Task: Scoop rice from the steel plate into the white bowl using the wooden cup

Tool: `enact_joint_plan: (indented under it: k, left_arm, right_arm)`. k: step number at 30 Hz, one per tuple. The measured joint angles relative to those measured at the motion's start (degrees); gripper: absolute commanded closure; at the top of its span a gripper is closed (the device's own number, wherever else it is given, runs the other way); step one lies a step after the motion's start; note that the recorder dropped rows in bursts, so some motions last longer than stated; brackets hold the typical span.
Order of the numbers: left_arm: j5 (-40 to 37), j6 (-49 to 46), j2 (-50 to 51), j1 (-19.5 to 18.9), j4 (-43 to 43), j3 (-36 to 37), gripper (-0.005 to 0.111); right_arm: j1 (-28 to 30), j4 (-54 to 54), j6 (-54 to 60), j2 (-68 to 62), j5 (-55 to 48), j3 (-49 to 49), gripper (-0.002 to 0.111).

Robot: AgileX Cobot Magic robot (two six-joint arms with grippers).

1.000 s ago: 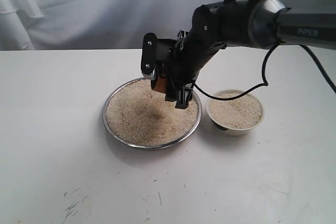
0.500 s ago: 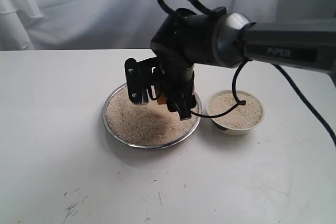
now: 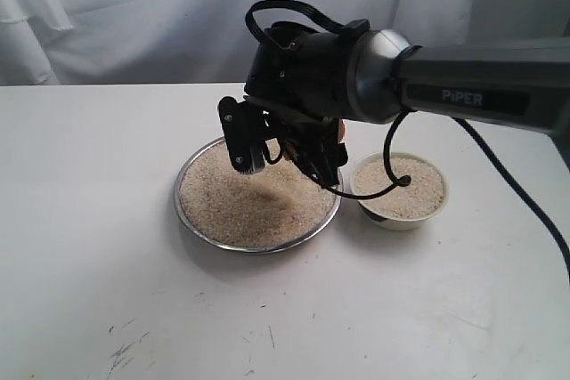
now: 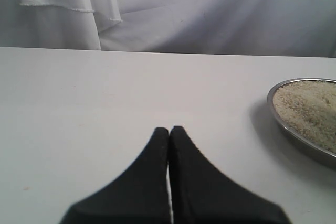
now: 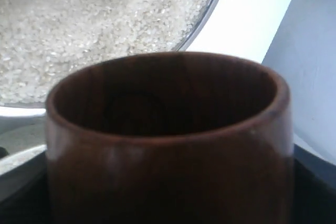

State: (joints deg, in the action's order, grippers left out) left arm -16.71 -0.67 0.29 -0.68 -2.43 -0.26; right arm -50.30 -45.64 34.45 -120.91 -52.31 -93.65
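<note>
Our right pincer (image 3: 283,159) is clamped on the wooden cup (image 5: 168,145), its black fingers pressing the cup's sides, and it hangs over the far part of the steel plate (image 3: 258,249). From the exterior view the cup is almost wholly hidden behind the pincer's body. From the right wrist view we see it close up: a rounded barrel of reddish-brown wood, smooth and faintly glossy, with a thick rim and a dark inside wall. Its mouth points toward the plate.

The plate is wide, shallow and round, of shiny silver metal with a thin raised rim. It holds the rice (image 3: 240,198), a loose bed of small beige grains spread across nearly its whole floor, rough and granular, with a darker shaded patch under the pincer.

Just beside the plate, on its right in the exterior view, stands the white bowl (image 3: 401,220). It is small, round and smooth, with a dark patch low on its side. We find it filled nearly to the rim with rice as well, the surface fairly level. Plate and bowl stand close together without clearly touching.

Our left pincer (image 4: 168,135) is closed on nothing, its two matte black fingertips pressed together, high over the bare white table (image 3: 107,264) well to the side of the plate.

A black cable (image 3: 392,162) loops from the right arm above the bowl.
</note>
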Motion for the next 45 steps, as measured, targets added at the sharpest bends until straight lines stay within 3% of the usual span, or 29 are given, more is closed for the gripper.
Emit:
enact_joint_plan:
  k: [14,25,45]
  left_arm:
    - [0.00,0.00,0.00,0.00,0.00,0.00,0.107]
    - [0.00,0.00,0.00,0.00,0.00,0.00,0.107]
    - [0.00,0.00,0.00,0.00,0.00,0.00,0.107]
  right_arm:
    - [0.00,-12.20,0.00,-5.85,0.49,0.00,0.108]
    - [0.00,-11.57,0.00,-10.59,2.58,-6.46,0.108]
    - [1.31,-9.16,0.85,-12.26,0.19,-6.60,0.108]
